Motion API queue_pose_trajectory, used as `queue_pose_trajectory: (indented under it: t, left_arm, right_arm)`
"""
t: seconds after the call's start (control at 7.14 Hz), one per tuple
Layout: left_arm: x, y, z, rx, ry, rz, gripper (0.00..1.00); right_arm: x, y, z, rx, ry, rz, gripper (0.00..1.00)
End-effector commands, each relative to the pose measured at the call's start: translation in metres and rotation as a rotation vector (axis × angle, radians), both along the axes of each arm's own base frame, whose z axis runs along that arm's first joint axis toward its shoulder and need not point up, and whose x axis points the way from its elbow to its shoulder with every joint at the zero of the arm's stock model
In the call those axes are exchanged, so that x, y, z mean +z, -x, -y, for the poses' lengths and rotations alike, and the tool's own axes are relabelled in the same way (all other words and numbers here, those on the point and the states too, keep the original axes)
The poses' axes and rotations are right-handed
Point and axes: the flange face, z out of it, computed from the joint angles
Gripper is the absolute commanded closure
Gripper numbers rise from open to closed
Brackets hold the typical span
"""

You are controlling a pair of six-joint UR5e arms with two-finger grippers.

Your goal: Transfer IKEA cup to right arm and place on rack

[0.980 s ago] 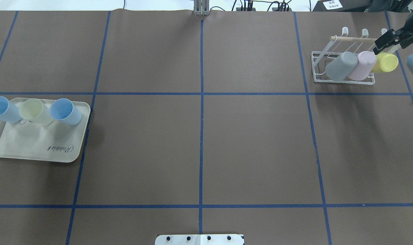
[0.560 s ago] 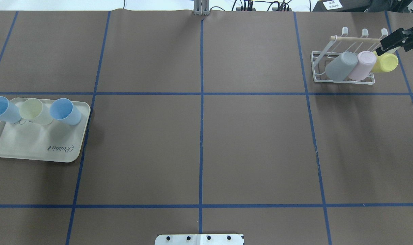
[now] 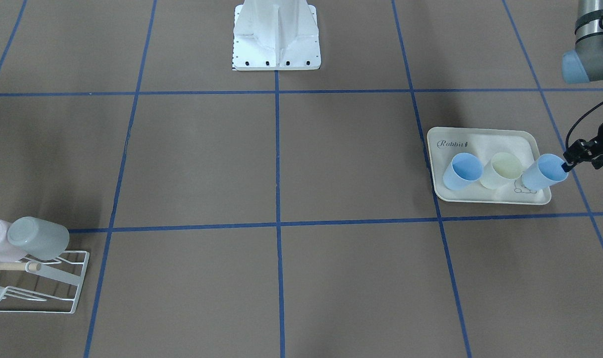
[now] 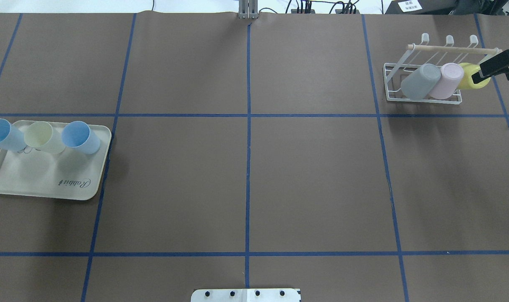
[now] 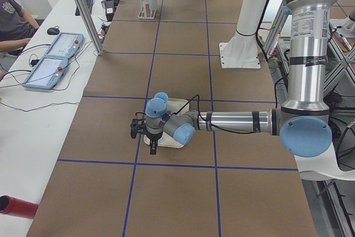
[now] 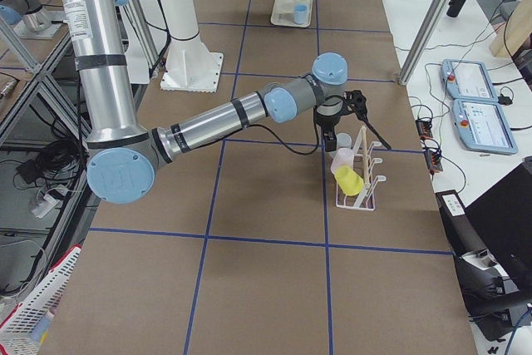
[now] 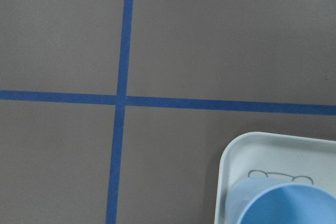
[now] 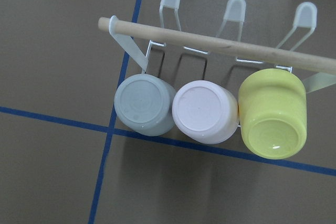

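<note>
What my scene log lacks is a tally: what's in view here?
table: 1, brown, blue tape grid.
tray: 1, cream, robot's left end.
tray cups: 3, blue, pale yellow, blue, upright on tray.
rack: 1, white wire, wooden rod, robot's right end.
rack cups: 3, grey, pink, yellow, tipped on rack.
tablets: 2, blue-edged, side bench.
base plate: 1, white, robot's table edge.
left gripper: 1, black, at outer blue cup's rim.
right gripper: 1, black, jaws apart, beside yellow cup.
</note>
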Motion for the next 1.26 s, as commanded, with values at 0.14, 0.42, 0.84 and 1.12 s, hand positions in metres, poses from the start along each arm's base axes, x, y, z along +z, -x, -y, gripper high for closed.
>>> queue_pose_trajectory:
  t: [0.14,0.42,0.84,1.12]
  left_arm:
    - [-0.008,-0.006,-0.001,0.034,0.016,-0.065,0.23]
    - [-0.004,-0.009,-0.002,0.044,0.027,-0.071,0.41]
    - [-0.008,-0.023,-0.005,0.072,0.022,-0.074,0.56]
    - [-0.007,-0.024,-0.005,0.073,0.025,-0.073,1.0]
  right_arm:
    - [0.005,0.0,-0.006,-0.01,0.014,0.019,0.01]
    - [0.006,0.001,-0.006,-0.013,0.015,0.02,0.01]
    - [0.006,0.002,-0.006,-0.014,0.017,0.019,0.01]
    - [0.007,0.003,-0.006,-0.016,0.018,0.019,0.01]
